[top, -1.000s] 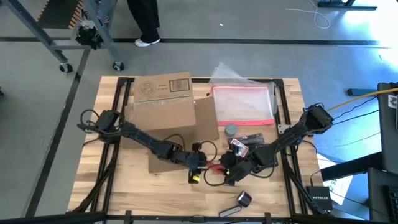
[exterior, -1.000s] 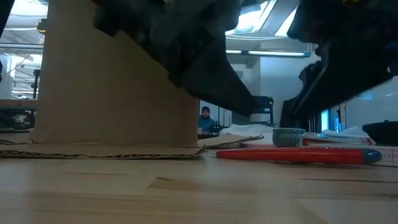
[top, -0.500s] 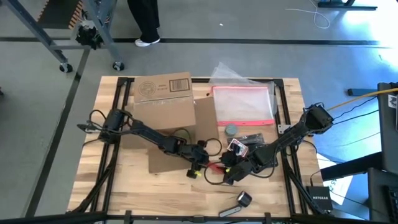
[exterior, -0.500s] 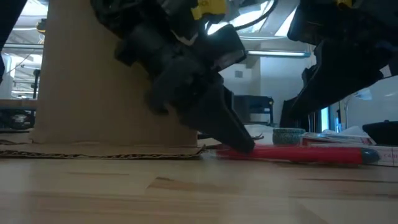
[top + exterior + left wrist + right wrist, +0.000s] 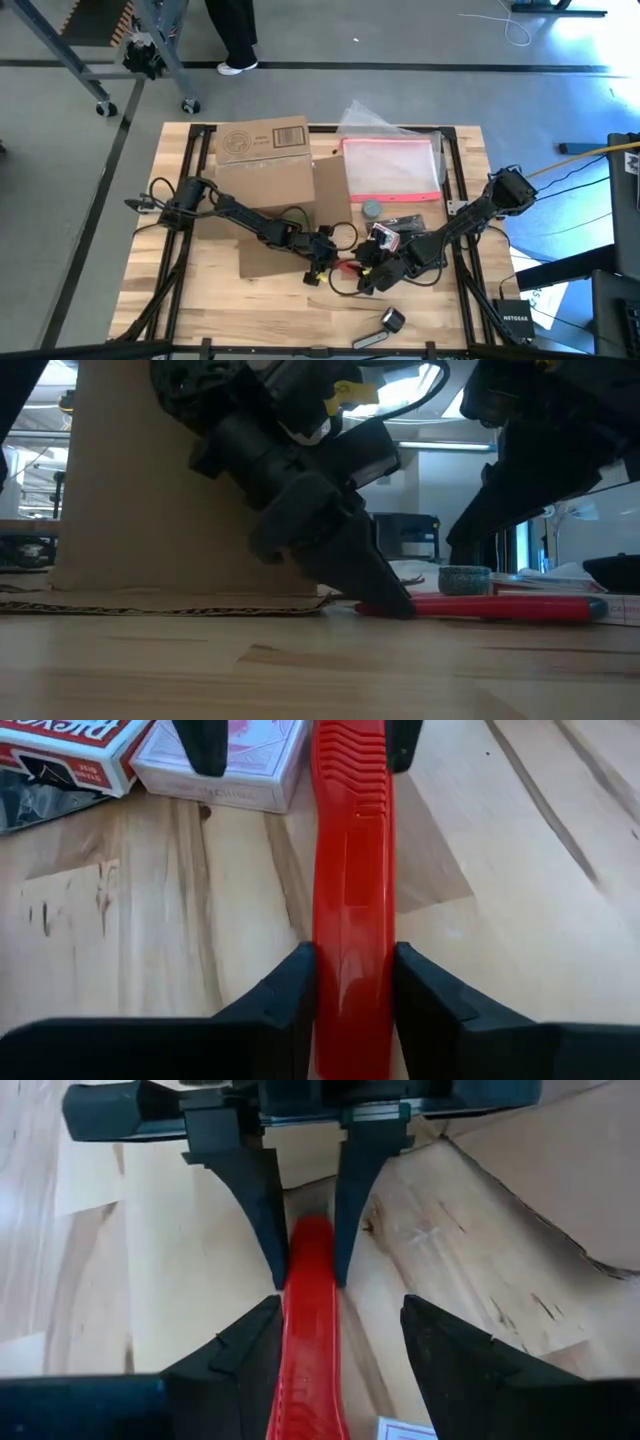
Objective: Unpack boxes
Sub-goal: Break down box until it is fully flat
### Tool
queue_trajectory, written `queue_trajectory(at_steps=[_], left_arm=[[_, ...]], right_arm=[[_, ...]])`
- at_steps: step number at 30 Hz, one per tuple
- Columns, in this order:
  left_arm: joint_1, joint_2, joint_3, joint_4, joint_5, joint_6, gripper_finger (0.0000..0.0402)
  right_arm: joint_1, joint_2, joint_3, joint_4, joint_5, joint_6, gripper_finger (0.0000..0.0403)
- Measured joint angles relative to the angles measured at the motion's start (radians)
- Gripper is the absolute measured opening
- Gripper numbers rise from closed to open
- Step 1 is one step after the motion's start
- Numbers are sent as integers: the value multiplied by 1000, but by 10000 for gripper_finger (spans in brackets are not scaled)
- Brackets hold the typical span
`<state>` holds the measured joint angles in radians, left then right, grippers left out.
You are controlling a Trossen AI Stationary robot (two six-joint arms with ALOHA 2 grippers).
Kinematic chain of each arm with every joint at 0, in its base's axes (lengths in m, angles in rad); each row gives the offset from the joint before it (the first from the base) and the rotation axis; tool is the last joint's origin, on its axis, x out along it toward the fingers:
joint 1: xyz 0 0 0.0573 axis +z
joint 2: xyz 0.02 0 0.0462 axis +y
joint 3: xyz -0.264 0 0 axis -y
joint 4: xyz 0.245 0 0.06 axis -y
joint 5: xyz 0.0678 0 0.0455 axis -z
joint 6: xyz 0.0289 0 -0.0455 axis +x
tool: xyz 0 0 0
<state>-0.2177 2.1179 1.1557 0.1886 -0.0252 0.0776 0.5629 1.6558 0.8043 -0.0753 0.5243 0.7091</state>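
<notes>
Cardboard box stands at the rear left of the wooden worktop, upright, a loose flap lying flat in front of it; barcode label on top. In the low view the box fills the left background.

Left end effector is down at the worktop's centre, in front of the box. Its fingers pinch one end of a red utility knife that lies flat on the wood (both pads touch the handle's sides in the left wrist view).

Right end effector sits just beside, facing the left one across the same knife. Its fingers are spread, straddling the handle with a gap at one side only.

Just beyond the knife lie two card packs. Behind them: a small grey round tin and a clear pouch with pink-red edge. A small black device rests near the front edge.
</notes>
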Motion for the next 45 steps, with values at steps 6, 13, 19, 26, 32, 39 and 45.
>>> queue_trajectory(at_steps=[6,13,19,26,32,39,45], left_arm=[[-9,-15,-1,-7,2,-84,95],[-11,-85,-6,-36,75,-291,24],[-9,-119,-5,-23,139,-529,10],[-11,-102,-6,-38,35,-515,12],[-21,-115,-5,52,75,-425,18],[-32,-115,-5,75,102,-362,100],[-38,-103,-5,75,75,-190,189]], right_arm=[[0,-1,0,5,-18,-12,197],[1,-62,0,5,-159,-82,197],[20,-112,1,8,-185,-200,197],[27,-94,1,-6,-161,-246,197],[65,-93,0,-4,-146,-243,197],[136,-84,2,3,-73,-72,197],[180,7,1,41,-3,109,197]])
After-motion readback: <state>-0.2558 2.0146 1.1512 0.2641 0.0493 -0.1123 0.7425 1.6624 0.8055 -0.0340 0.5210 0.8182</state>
